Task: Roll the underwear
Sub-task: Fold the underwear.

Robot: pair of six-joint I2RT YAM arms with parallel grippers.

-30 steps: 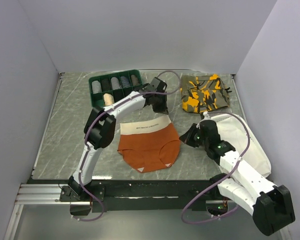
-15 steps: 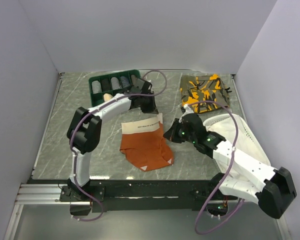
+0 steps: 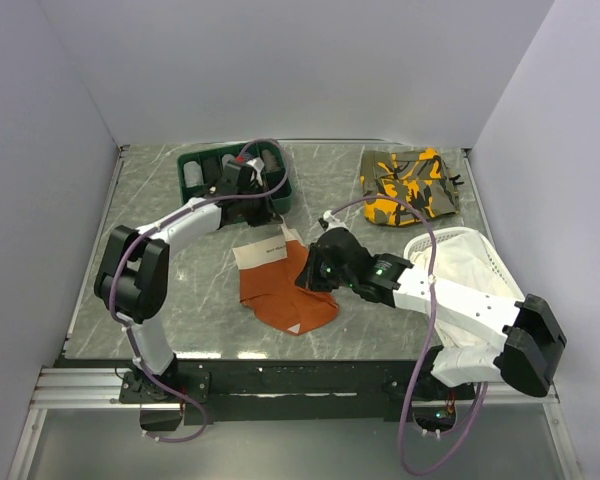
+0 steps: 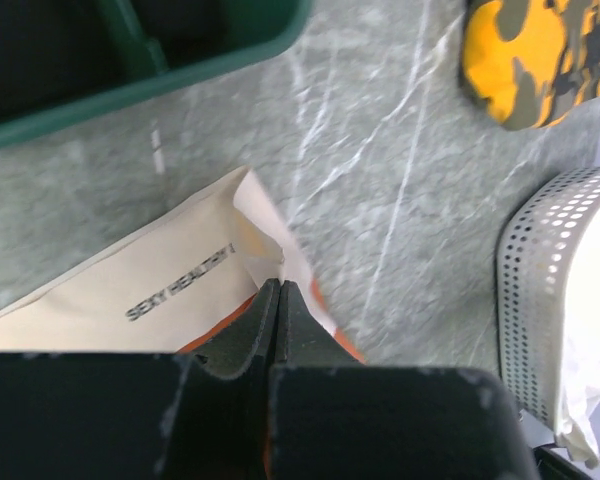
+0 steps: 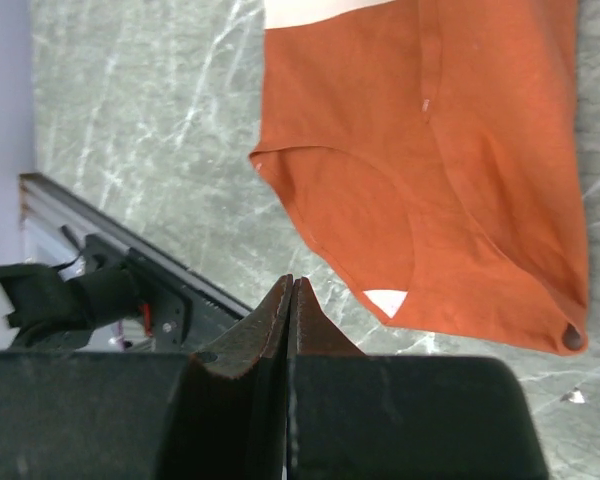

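Top external view: the grey marbled table (image 3: 160, 290) is seen with the white cloth (image 3: 470, 285) at its right edge, laid in a perforated basket (image 3: 450, 238). The underwear (image 3: 280, 295) is laid near the middle of the table, its cream waistband toward the far side and its right part creased. The camouflage garment (image 3: 410, 185) is placed at the far right, well apart from it, and the green tray (image 3: 183, 185) at the far left. The left gripper (image 4: 277, 290) is closed, and a corner of the waistband is pinched between its tips. The right gripper (image 5: 292, 285) is also fully closed, just beside the orange edge; nothing is seen between its fingers
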